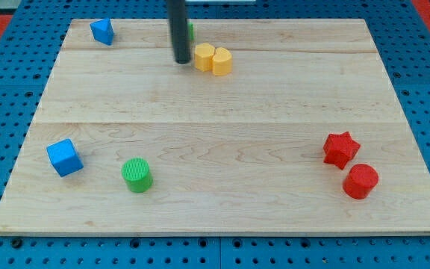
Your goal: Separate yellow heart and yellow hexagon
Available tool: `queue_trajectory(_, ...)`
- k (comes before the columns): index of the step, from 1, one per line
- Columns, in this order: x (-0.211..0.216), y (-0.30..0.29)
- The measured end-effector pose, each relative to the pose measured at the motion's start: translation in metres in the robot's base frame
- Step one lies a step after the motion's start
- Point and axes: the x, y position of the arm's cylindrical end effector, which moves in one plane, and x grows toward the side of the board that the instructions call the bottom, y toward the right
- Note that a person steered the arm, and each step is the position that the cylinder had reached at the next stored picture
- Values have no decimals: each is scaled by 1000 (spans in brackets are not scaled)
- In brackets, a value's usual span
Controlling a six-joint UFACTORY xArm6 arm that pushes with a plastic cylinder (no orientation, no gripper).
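Two yellow blocks touch each other near the view's top centre: the left one (204, 56) and the right one (222, 60); which is the heart and which the hexagon I cannot tell for sure. My rod comes down from the view's top, and my tip (182, 61) is moving at or just above the board, just left of the left yellow block, very close to it or touching it.
A green block (190, 31) is mostly hidden behind the rod. A blue block (102, 31) sits at the top left, a blue cube (64, 157) and a green cylinder (136, 175) at the bottom left, a red star (340, 149) and a red cylinder (360, 181) at the bottom right. The wooden board (222, 149) lies on blue pegboard.
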Motion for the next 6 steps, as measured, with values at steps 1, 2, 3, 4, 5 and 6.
queue_trajectory(1,-47,36)
queue_trajectory(2,-47,95)
queue_trajectory(3,-20,66)
queue_trajectory(4,-14,127)
queue_trajectory(5,-24,145)
queue_trajectory(6,-43,171)
